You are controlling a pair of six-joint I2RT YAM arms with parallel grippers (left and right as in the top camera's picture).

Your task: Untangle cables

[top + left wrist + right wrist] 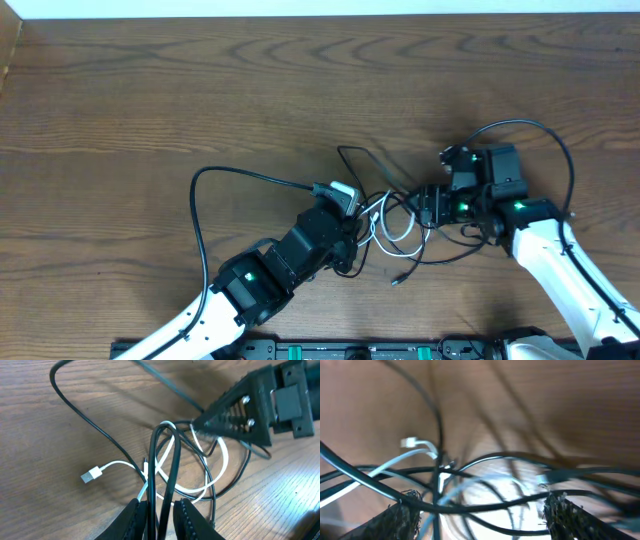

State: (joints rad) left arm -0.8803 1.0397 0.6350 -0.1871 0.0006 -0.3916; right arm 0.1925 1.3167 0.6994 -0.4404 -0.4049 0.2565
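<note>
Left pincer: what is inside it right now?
The left pincer is shut on a thin black cable loop; a thin white cable with a flat plug slips in beside it. The fingers cover how they cross lower down.

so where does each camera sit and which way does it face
overhead: above the table, facing straight down on the cables; left arm and right arm show
left wrist: on the left arm, facing past the left gripper, shut on a cable
right wrist: on the right arm, facing low through the open right gripper into the cables
shared: white cable, in all three
</note>
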